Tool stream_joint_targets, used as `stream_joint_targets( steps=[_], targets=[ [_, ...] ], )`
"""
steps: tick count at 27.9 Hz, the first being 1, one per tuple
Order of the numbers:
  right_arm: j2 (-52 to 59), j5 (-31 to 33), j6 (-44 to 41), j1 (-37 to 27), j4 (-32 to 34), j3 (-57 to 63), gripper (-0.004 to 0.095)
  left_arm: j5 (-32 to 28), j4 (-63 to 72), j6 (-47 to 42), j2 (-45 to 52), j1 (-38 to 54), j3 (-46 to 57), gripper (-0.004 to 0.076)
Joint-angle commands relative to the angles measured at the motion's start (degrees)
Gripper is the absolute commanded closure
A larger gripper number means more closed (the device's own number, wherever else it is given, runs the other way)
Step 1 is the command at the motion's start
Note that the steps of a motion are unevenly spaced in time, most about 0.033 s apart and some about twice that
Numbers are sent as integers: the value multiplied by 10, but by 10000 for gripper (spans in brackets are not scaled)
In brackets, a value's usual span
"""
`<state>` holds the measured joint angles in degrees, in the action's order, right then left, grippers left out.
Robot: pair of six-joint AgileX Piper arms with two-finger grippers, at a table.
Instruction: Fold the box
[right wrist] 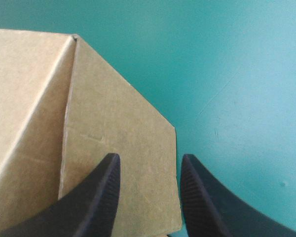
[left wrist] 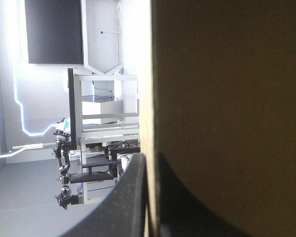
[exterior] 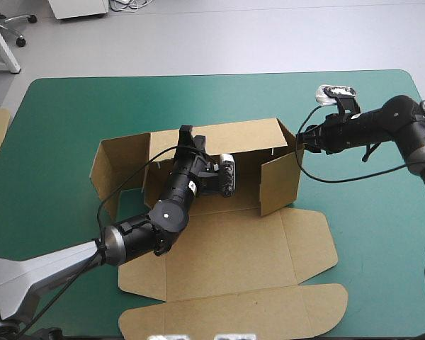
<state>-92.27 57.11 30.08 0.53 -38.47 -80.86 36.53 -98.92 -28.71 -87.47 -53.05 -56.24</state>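
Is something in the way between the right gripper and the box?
No, nothing visible is. The right gripper is open and right at the right wall of the box, with the wall's edge showing between its fingers. Beside it lies only the bare teal-green cover.

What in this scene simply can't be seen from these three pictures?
High view: how the left gripper grips the back wall, hidden under its own wrist.
Left wrist view: the rest of the box, blocked by board close against the camera.
Right wrist view: whether the right gripper touches the side wall; any contact lies under its fingers.
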Motion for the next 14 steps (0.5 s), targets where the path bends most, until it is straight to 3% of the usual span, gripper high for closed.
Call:
stream_joint_targets(
  steps=[1, 10, 14],
  targets=[
    [64, -56, 56, 1, -60, 38, 536, 8, -21, -9, 15, -4, -16, 738],
    [146, -101, 158, 1, -150, 148, 537, 8, -21, -5, 15, -4, -16, 738],
    [156, -99, 160, 1, -151, 164, 554, 9, -21, -6, 15, -4, -16, 738]
  ],
)
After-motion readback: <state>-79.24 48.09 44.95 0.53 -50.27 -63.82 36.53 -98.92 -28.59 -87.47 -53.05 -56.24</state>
